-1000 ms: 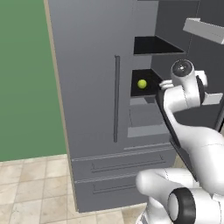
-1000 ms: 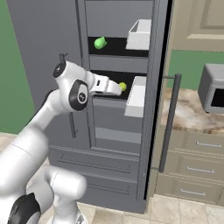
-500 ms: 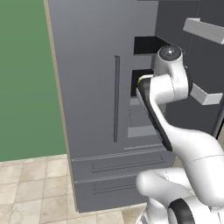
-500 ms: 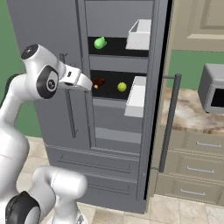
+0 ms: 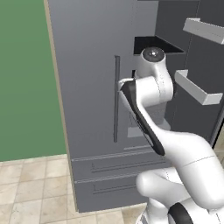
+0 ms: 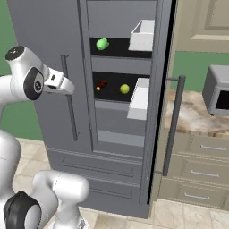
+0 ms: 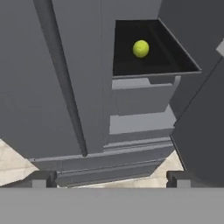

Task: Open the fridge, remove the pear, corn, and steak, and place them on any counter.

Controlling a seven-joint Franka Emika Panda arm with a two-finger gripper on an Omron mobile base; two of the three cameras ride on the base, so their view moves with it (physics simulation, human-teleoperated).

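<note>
Since a second ago your arm has swung out of the fridge (image 5: 92, 87) opening and back across the closed left door, and the hand has pulled clear of the pear's shelf.

Left base view: the arm's white links stand against the fridge, beside the long bar handle (image 5: 116, 98) of the closed door. A white door shelf (image 5: 194, 87) juts from the open right door.

Right base view: the gripper (image 6: 67, 86) points at the fridge's closed door, well short of the opening. The pear (image 6: 124, 89) sits on the fridge's middle shelf, with a dark reddish thing (image 6: 100, 85) near it that I take for the steak. The corn (image 6: 102, 43) lies on the shelf above. The counter (image 6: 197, 117) stands just past the fridge's open door, with a microwave (image 6: 218, 91) on it.

Hand view: the pear (image 7: 140, 48) rests deep in the fridge's dark compartment. Your fingertips stand wide apart with nothing between them.

Expect the pear to be light, firm, smooth and prone to rolling; take it across its widest part, from the front. Earlier the hand was right at that shelf; now it hangs well apart from it
</note>
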